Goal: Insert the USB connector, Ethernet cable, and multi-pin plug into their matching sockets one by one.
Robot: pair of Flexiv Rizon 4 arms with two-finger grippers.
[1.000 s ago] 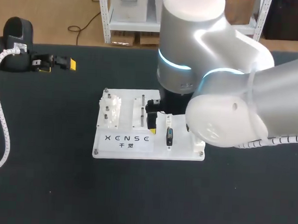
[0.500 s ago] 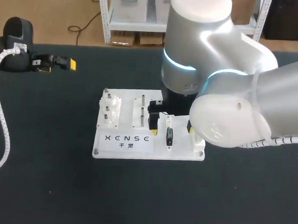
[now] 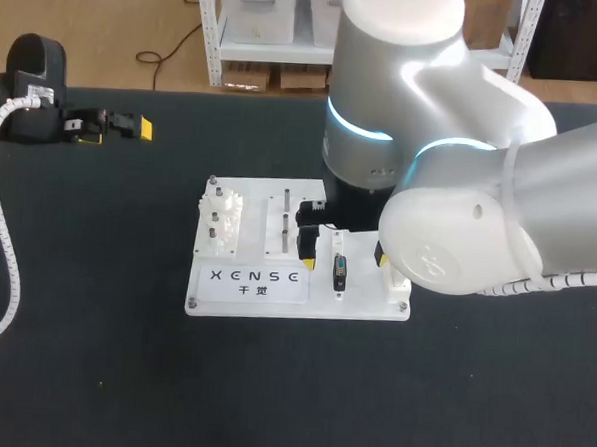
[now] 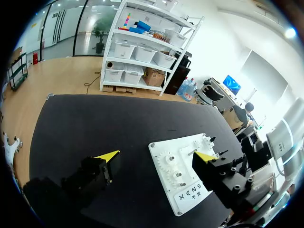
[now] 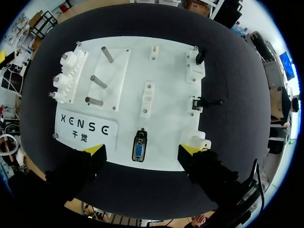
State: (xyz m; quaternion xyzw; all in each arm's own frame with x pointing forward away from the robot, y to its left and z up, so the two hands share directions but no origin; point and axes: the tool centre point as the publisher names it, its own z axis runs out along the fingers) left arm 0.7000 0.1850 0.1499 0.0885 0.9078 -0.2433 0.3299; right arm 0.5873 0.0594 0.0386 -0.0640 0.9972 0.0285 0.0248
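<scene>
Noting left jaws and right jaws wide open, empty; I cannot confirm any insertion done on the board point(image 5: 166, 61).

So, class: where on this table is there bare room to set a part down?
Bare tabletop lies between the coiled cable and the white board, and along its near side. Crowded: the board's right half, under the right arm.
</scene>
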